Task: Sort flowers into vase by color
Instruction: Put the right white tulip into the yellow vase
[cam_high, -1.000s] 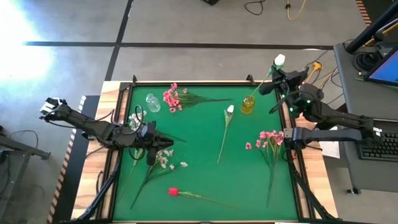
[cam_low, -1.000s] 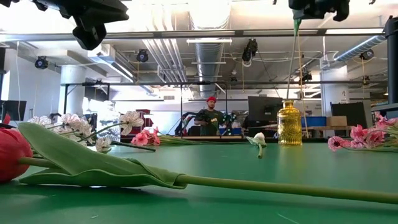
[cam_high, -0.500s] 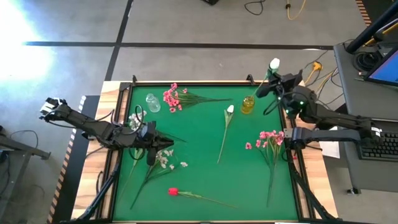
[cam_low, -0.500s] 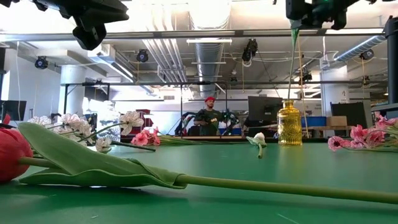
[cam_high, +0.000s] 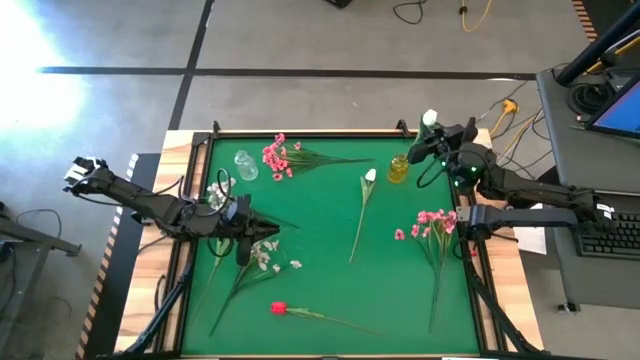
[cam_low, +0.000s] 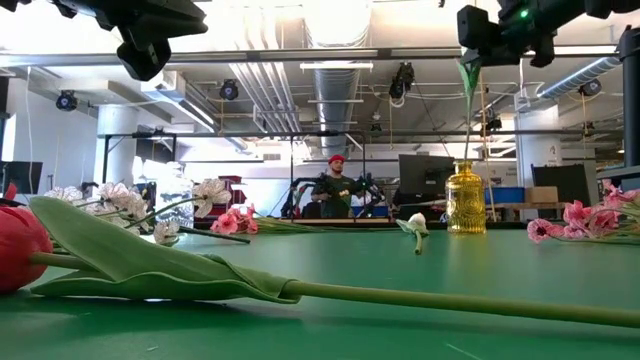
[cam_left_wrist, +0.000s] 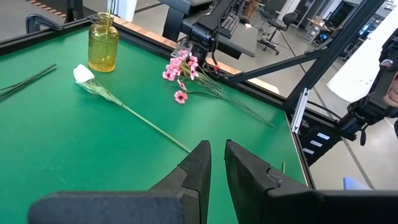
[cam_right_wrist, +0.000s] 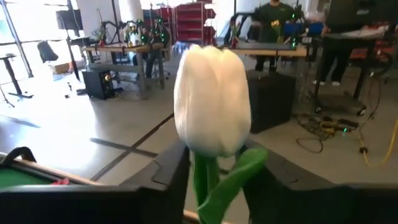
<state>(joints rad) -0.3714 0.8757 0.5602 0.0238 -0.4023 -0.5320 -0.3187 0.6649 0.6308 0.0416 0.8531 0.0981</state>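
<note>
My right gripper (cam_high: 438, 148) hovers above the yellow vase (cam_high: 399, 169) near the table's far right corner, opening around a white tulip (cam_high: 429, 118). The yellow vase (cam_low: 465, 200) stands upright on the green mat. My left gripper (cam_high: 262, 235) waits high over small white blossom sprays (cam_high: 262, 258) at the table's left; its fingers (cam_left_wrist: 200, 163) are open by a narrow gap and hold nothing. On the mat lie a second white tulip (cam_high: 369, 177), two pink sprays (cam_high: 279, 156) (cam_high: 434, 224) and a red bud (cam_high: 278, 308). My right gripper (cam_right_wrist: 217, 183) has the white tulip's stem (cam_right_wrist: 202, 177) just below the bud (cam_right_wrist: 212, 99), between its two opening fingers. The stem (cam_low: 471, 120) hangs below the gripper, slightly tilted. Its lower end reaches the yellow vase's mouth (cam_low: 466, 163).
A small clear glass vase (cam_high: 245, 165) stands near the far left of the mat. A raised dark frame (cam_high: 300, 133) runs round the green mat. A person (cam_low: 338, 188) shows in the room behind the table. Open mat lies in the middle.
My right gripper has moved down and toward the table's left and near side, carrying the white tulip. The stem has sunk toward the yellow vase and now hangs straighter than before. The left arm has kept still.
</note>
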